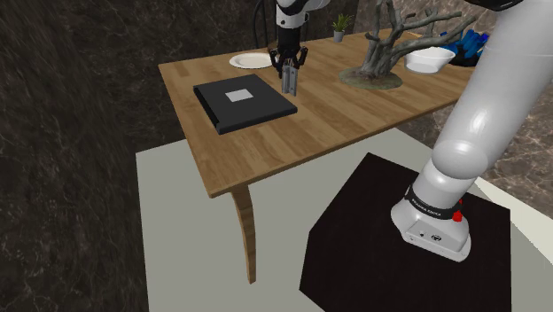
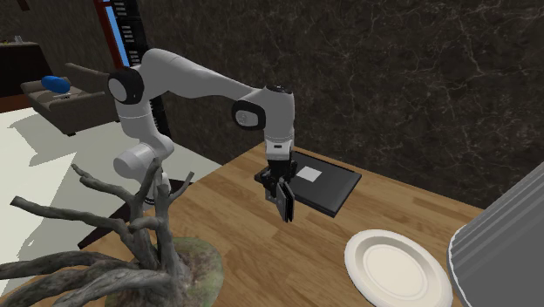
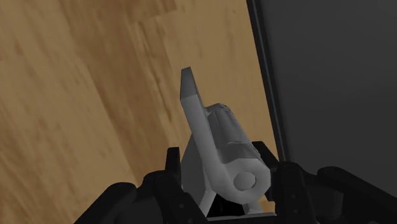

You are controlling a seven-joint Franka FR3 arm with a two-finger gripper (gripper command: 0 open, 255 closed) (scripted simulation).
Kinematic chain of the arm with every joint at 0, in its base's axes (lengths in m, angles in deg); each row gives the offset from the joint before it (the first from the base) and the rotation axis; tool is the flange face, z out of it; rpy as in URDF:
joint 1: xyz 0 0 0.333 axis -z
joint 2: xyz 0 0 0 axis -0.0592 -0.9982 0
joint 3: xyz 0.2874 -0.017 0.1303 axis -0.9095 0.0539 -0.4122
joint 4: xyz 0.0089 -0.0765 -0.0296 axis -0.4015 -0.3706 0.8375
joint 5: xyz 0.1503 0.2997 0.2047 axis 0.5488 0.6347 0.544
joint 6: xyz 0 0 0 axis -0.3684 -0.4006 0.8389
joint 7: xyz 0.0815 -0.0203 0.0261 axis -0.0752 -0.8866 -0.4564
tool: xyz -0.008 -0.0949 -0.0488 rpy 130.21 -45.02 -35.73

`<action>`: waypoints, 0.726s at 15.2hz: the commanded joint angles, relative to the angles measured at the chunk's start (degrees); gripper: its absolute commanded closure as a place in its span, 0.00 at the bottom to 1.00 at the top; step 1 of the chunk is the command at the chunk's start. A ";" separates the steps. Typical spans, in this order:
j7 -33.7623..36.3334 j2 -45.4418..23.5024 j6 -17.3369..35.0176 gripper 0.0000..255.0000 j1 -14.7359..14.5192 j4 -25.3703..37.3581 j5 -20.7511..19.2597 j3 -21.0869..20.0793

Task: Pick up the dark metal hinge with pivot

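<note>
Wrist view up close: grey hinge (image 3: 219, 149) clamped in the black gripper (image 3: 228, 170), fingers (image 3: 170, 168) pinching the fat pivot barrel from both sides, flat leaf poking out past the tips. So, clenched on the hinge, not on air. Sitting just beside the long edge of the black book (image 3: 337, 76), over bare wooden table (image 3: 83, 95), and apparently hanging clear of the wood, going by the second exterior view.

Main worry from here: gripping a round barrel. Easy to roll or twist between two flat faces, especially with that leaf free to swing on the pivot and shift the weight around. Could rotate, sag, then drop out on any quick lift or jerk. Can't judge the depth of the bite on the barrel either, so no betting on a solid hold.

Second worry: drifting toward the book. Looks low enough in the shoulder view to clip the book's edge with the leaf and get levered right out of the grip. Probably also enough to shove the book along the table. Safer straight up first, sideways travel after.

Further out from the book: white plate (image 1: 251, 60) just past its far corner, driftwood-style branch piece (image 1: 385, 53) well apart from it toward the shoulder view's right, white bowl (image 1: 430, 59) beyond that again. None near enough to matter for a plain lift, only for a wide sweep at this height. Worth keeping slow anyway.
</note>
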 commanded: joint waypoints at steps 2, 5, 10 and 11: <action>0.02 0.08 -0.62 1.00 0.01 0.50 -0.01 0.01; -0.03 0.37 -2.86 1.00 0.01 2.46 0.02 0.01; -0.09 0.61 -6.65 1.00 0.00 6.01 0.05 0.00; -0.10 0.62 -7.42 1.00 0.00 6.77 0.05 0.00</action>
